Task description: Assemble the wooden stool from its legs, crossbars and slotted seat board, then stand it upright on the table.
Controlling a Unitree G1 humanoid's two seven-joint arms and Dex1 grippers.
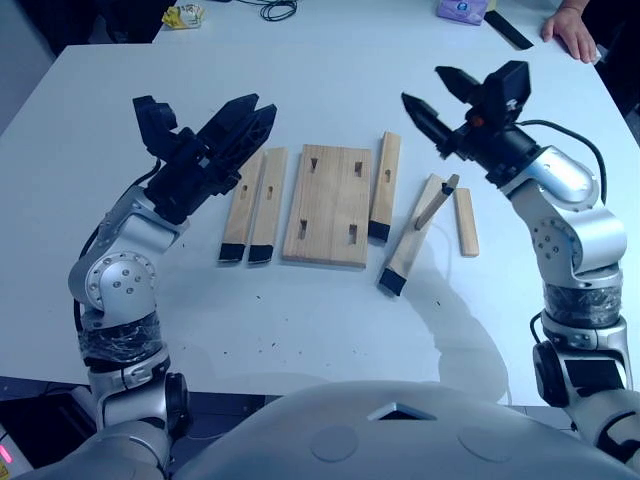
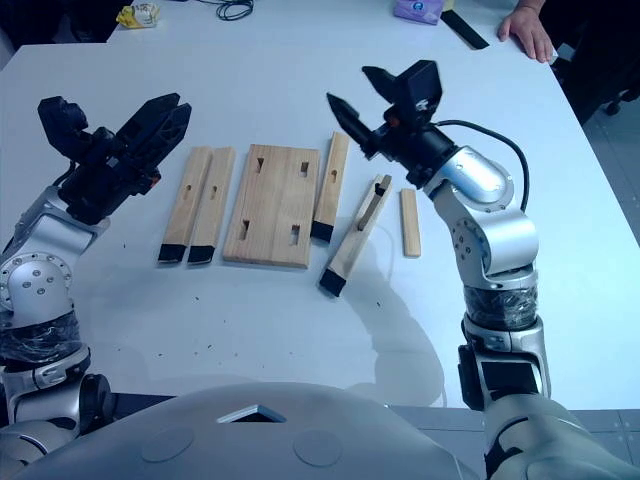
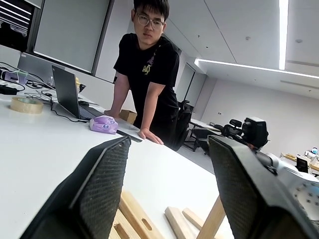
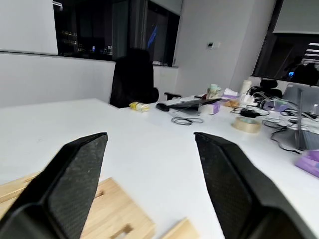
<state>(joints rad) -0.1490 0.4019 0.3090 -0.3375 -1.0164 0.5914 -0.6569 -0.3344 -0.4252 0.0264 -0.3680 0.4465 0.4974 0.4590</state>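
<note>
L gripper [image 1: 262, 108] jaws open, raised over far ends of two legs [image 1: 243, 207] lying left of seat board [image 1: 326, 205]. R gripper [image 1: 422, 85] jaws open, raised near far end of third leg [image 1: 383, 186], no contact. Board flat, pale wood, four slots; legs black-tipped. Crossbar [image 1: 437, 203] stands up from fourth leg [image 1: 410, 240]. R wrist view: one slot [image 4: 122, 230] up close.

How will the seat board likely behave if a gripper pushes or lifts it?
The seat board looks like solid flat wood, so probably stiff. It lies flat on the smooth table, so a push would likely slide it, not roll or tip it. Its low edges may be hard to pinch.
</note>
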